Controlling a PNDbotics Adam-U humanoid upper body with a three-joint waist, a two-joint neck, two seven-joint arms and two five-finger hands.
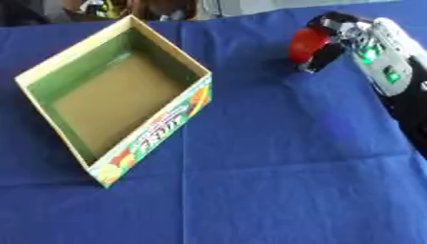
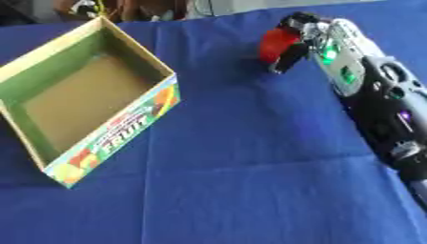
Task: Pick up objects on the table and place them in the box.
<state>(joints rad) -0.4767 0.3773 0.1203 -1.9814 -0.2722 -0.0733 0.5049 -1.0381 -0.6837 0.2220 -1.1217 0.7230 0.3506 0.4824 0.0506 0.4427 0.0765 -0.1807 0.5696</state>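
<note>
Cardboard first: one open fruit box (image 1: pixel 125 143) sits near the left edge of the blue tabletop (image 1: pixel 275 190), turned cornerwise, its long axis running from the near left toward the far edge, its inside bare. Toward the far right corner, my right hand (image 2: pixel 293 40) has its fingers curled round one round red object (image 2: pixel 275 44). My left hand doesn't show.

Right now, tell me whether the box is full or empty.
Empty. The box stands open-topped, showing only its bare brown floor. The red object is outside it, in the right hand.
</note>
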